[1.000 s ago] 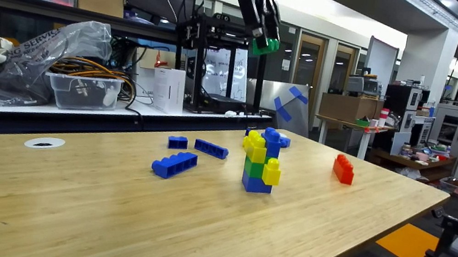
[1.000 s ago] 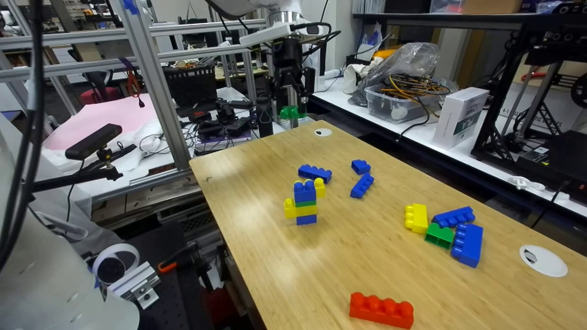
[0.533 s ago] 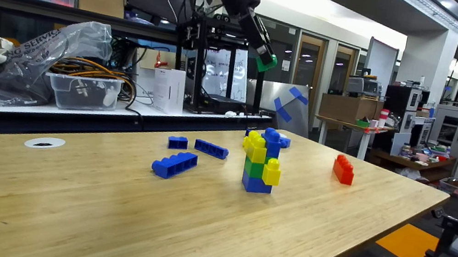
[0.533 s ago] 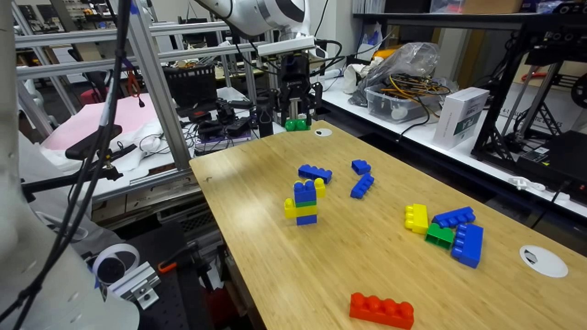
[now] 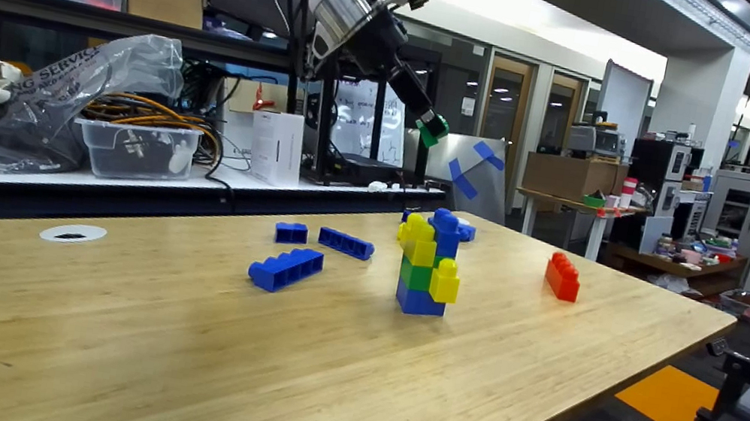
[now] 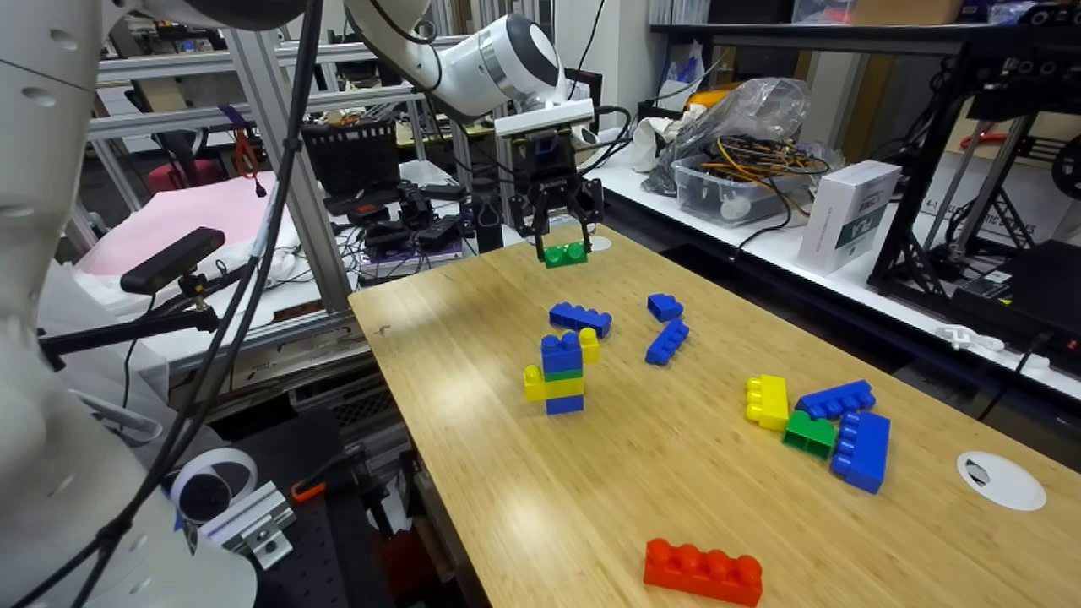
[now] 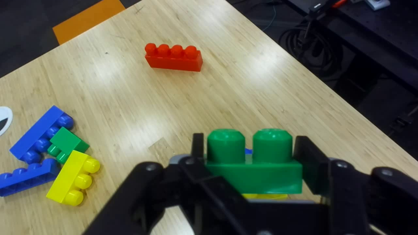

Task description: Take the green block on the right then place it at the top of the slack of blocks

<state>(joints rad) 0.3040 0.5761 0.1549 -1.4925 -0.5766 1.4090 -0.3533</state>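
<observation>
My gripper (image 6: 563,250) is shut on a green block (image 6: 565,256) with two studs and holds it in the air above the table's far part. The block also shows in an exterior view (image 5: 428,135) and in the wrist view (image 7: 258,176), between both fingers, studs facing outward and tilted. The stack of blue, yellow and green blocks (image 6: 563,361) stands upright on the table, apart from the held block; it also shows in an exterior view (image 5: 415,278). Its top has blue and yellow studs. In the wrist view the held block and gripper mostly hide what lies behind, with yellow and blue slivers showing.
On the table (image 6: 498,473), a second green block (image 6: 809,436) lies among a yellow block (image 6: 767,403) and blue blocks (image 6: 861,453). A red block (image 6: 703,574) lies near one edge. Several blue blocks (image 6: 580,319) lie near the stack. A shelf bench (image 5: 257,187) runs alongside.
My gripper, shut on the green block, has come lower, and the arm has swung and tilted so the block's studs turn in an exterior view. The stack and loose blocks have not moved.
</observation>
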